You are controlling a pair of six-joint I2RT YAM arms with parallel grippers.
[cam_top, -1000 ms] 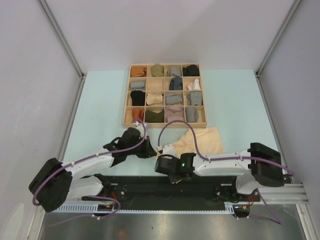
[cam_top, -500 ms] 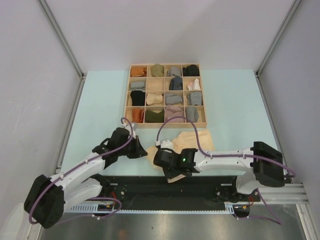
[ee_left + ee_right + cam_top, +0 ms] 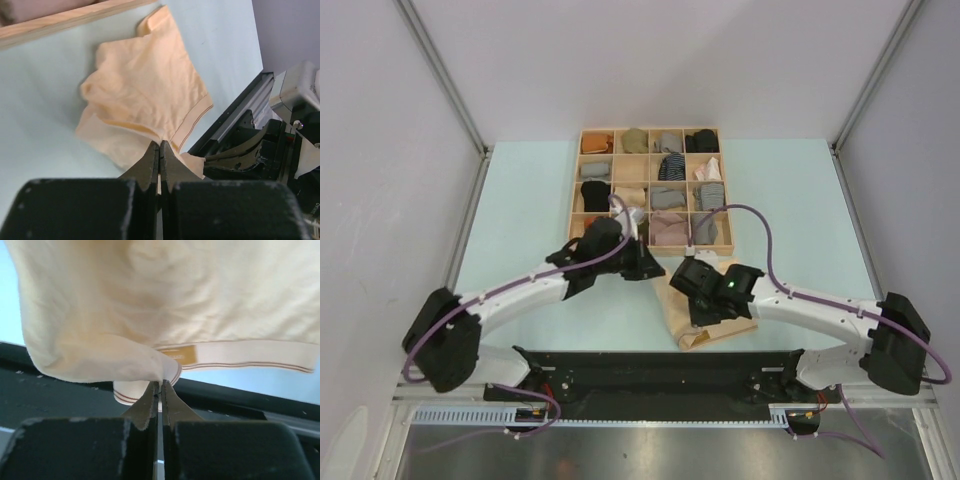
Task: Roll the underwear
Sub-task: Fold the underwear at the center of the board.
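The left gripper [image 3: 160, 145] and right gripper [image 3: 160, 385] each pinch the cream underwear [image 3: 145, 85], lower centre; uneven pulling could slip 1 edge free.

You see plain grey walls [image 3: 650, 60] across the upper frame, aluminium posts [image 3: 440, 70] at both sides, and a light-blue tabletop [image 3: 520, 200] below.

Bright, even light is falling from above onto the counter [image 3: 520, 200], leaving only soft, faint shadows. The metal strip [image 3: 650, 455] at the near edge is glinting dully. Close up, the left pincer [image 3: 160, 150] and right pincer [image 3: 160, 390] are blurring darkly, while the cream underwear [image 3: 150, 300] is glowing slightly washed-out.
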